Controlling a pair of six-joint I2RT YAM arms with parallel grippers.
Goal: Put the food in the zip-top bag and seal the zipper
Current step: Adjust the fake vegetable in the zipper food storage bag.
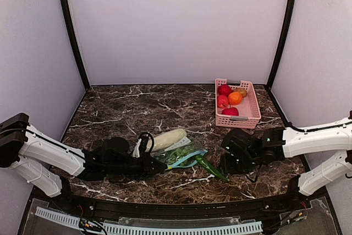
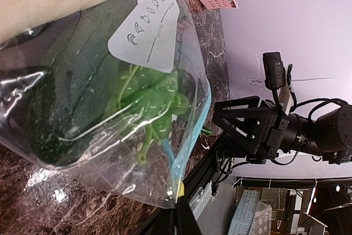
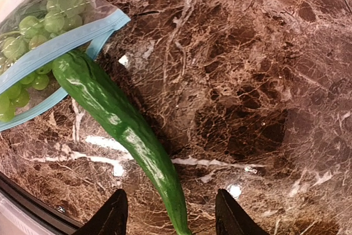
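Note:
The clear zip-top bag (image 1: 181,155) lies on the marble with the green grapes (image 2: 157,97) and a dark leafy vegetable (image 2: 71,70) inside. My left gripper (image 2: 184,213) is shut on the bag's corner at the teal zipper (image 2: 190,141). The pale gourd (image 1: 168,138) rests at the bag's far side, inside it. A slim green pepper (image 3: 121,119) lies on the table, its upper end over the bag's mouth edge (image 3: 60,45). My right gripper (image 3: 173,218) is open, its fingers on either side of the pepper's thin tip and clear of it.
A pink basket (image 1: 236,103) holding red and orange fruit stands at the back right. The table's black front rail (image 1: 165,207) runs close in front of both grippers. Bare marble lies to the right of the pepper.

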